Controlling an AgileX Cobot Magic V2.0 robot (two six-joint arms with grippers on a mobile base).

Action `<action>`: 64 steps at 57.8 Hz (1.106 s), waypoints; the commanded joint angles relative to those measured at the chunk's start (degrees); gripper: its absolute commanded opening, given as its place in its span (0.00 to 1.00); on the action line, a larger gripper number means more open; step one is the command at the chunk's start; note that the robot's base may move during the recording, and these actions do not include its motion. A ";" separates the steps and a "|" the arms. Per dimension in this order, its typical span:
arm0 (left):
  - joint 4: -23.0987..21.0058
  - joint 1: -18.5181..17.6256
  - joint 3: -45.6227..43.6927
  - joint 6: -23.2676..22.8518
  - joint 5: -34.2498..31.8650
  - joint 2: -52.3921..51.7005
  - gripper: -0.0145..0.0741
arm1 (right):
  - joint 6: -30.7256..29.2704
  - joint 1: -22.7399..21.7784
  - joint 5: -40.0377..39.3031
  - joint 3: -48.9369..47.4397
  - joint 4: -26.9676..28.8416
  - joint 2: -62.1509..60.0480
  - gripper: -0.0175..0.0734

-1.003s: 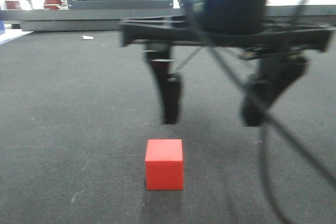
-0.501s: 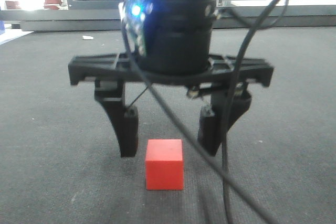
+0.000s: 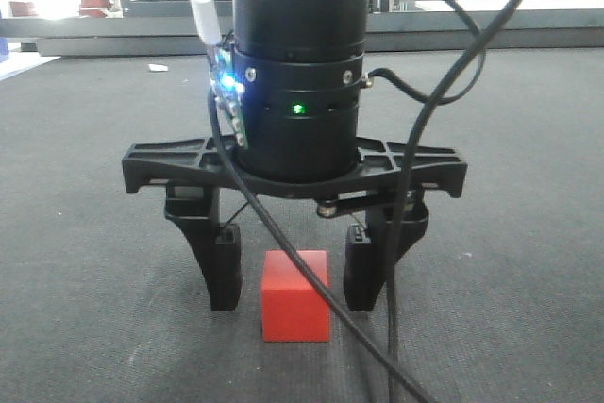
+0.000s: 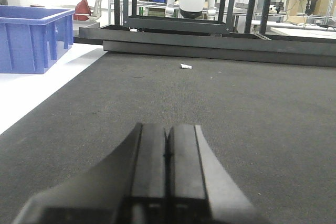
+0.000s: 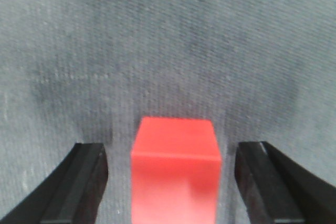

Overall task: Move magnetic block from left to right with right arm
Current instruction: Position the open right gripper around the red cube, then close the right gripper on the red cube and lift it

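Two gaps part right hand [image 3: 293, 298] from magnetic block [image 3: 283, 310].

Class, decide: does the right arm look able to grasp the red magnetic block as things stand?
Probably yes. The right gripper is open, the magnetic block sits between its fingers with gaps either side, and nothing blocks it.

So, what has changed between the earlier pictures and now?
The right gripper moved left in the front view and came down; its open jaws now stand on either side of the magnetic block, with gaps, nothing grasped yet. The block stayed where it was on the carpet.
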 commanded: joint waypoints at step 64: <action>-0.27 -0.10 0.44 0.01 -4.96 -0.63 0.02 | -22.34 -13.63 -11.32 24.09 -0.29 -32.48 0.52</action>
